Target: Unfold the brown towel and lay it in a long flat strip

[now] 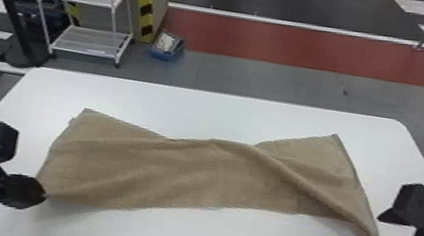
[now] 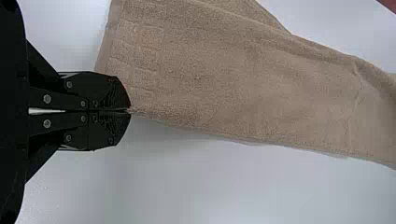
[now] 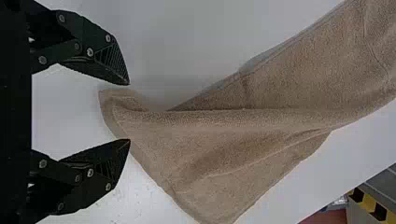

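Across the table lies the brown towel [image 1: 190, 173], a wide band with a diagonal fold on its right part and two far corners spread outward. My left gripper [image 1: 44, 195] is at the towel's near left corner; in the left wrist view the gripper [image 2: 130, 111] is shut on the corner of the towel [image 2: 224, 79]. At the near right corner is my right gripper [image 1: 372, 234]. In the right wrist view, the right gripper [image 3: 129, 112] stands open, its fingers on either side of the corner of the towel [image 3: 224, 149], which lies between and just beyond the tips.
The white table [image 1: 207, 115] has rounded far corners, with bare surface beyond and in front of the towel. Past it on the floor stand a white wire rack [image 1: 87, 41] and a blue box [image 1: 168, 45], with a striped pillar behind them.
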